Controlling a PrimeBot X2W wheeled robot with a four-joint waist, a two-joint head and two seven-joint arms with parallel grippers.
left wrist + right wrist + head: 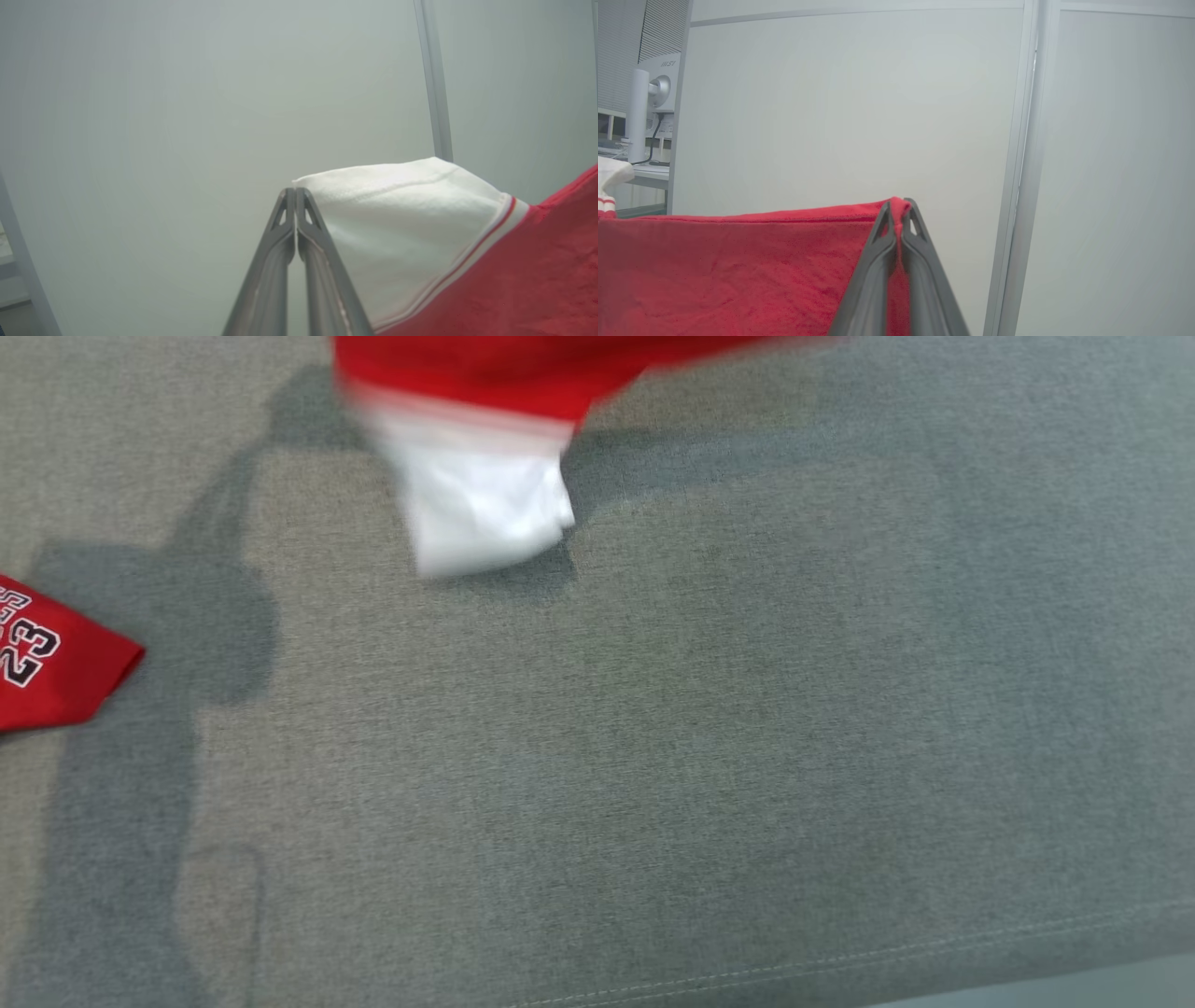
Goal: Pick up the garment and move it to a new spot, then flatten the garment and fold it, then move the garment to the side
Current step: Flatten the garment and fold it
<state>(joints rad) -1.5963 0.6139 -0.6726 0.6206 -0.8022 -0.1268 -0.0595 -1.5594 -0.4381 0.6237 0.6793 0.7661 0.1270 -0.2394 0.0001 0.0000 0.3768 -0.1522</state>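
The garment [476, 476] is red with a white sleeve and hangs blurred over the far part of the grey cloth surface [700, 756]. In the left wrist view my left gripper [295, 190] is shut, pinching the corner of the garment's white part [411, 224], which has red stripes at its seam. My right gripper [900, 201] is shut on the top edge of the red cloth [738, 270], which stretches taut to the left. Both grippers hold it up in the air in front of pale wall panels.
A red flap printed with 23 [56, 663] lies at the left edge of the surface; I cannot tell whether it belongs to the held garment. The surface's stitched front edge [934, 952] runs along the bottom right. A monitor [656, 93] stands on a desk far left.
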